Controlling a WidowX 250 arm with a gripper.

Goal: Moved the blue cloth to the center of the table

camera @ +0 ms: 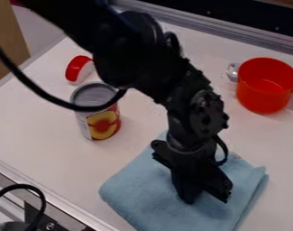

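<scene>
Surface [37, 128], pale, lies under claw [208, 198] & out to all sides. Arm [133, 52] hangs over it, coming in from above-left of claw. Cloth [136, 187], blue, folded, is right under claw & spreads to both sides of it, well off center by the look of it. Red pot [266, 90] is up-right of claw, can [101, 119] up-left, cap [79, 69] farther up-left past can. Claw: tips together, no blue showing btwn them, so prob. gripping cloth already. Step in hand: moving the gripped cloth, I'd say. Next: keep drawing it up-left w/o hitting can.
</scene>
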